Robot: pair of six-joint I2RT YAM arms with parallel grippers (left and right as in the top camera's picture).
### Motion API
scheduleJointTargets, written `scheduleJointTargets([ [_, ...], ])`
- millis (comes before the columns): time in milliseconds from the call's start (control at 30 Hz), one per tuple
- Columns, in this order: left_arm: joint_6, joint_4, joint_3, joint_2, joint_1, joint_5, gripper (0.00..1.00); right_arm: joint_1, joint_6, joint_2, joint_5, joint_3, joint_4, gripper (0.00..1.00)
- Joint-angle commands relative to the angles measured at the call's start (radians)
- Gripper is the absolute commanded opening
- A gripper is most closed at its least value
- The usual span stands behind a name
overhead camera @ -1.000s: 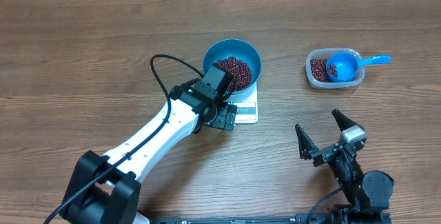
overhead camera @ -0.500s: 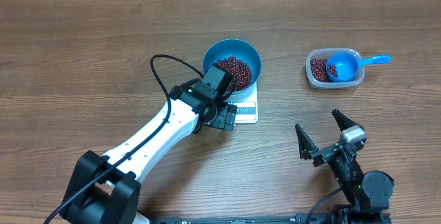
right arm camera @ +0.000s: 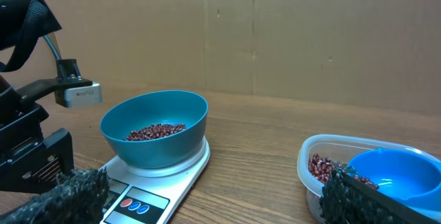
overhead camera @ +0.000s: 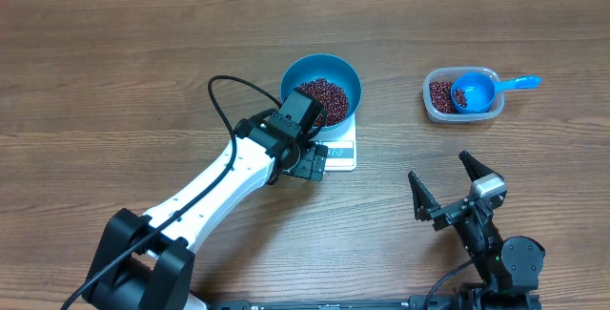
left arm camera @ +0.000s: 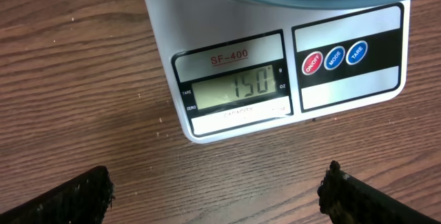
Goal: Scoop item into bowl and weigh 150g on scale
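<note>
Seen from overhead, the blue bowl [overhead camera: 321, 72] sat on the white scale [overhead camera: 340, 154] near the middle of the wooden table [overhead camera: 114, 62], with a heap of red-brown beans [overhead camera: 322, 93] inside it. The left gripper [overhead camera: 312, 164] hung just beside the scale's display edge, its jaws released and holding nothing. To the right, well apart from the scale, a clear tub [overhead camera: 437, 93] held more beans and a small blue scoop [overhead camera: 474, 92], whose handle stuck out over the tub's right rim. The right gripper [overhead camera: 438, 166] stood near the table's front edge, its jaws spread wide and empty.

In the left wrist view, the scale filled the upper part of the picture, and its display [left arm camera: 238, 87] appeared to read 150. Three round buttons [left arm camera: 334, 58] sat to the right of the display. The bowl's underside and a few beans showed along the top edge. Both dark fingertips [left arm camera: 69, 200] were parted over bare wood, touching nothing.

In the right wrist view, the bowl stood upright on the scale at the left, the beans lying low inside it. The tub and scoop lay at the lower right. The fingers [right arm camera: 365, 200] were wide apart, with nothing between them.
</note>
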Motion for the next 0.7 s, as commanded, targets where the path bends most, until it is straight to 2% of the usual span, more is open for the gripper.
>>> scheduleJointTargets([
  [0,0.023,0.001,0.015,0.006,-0.001,-0.010,1.00,0.005,0.000,-0.010,-0.005,-0.010,0.001,1.00],
  [267,0.033,0.001,0.015,0.006,0.000,-0.019,1.00,0.005,0.000,-0.010,-0.005,-0.010,0.001,1.00],
  [433,0.046,0.031,0.015,-0.013,0.000,-0.151,1.00,0.005,0.000,-0.010,-0.005,-0.010,0.001,1.00],
  [667,0.047,0.112,0.014,-0.145,0.001,-0.282,1.00,0.005,0.000,-0.010,-0.005,-0.010,0.001,1.00],
])
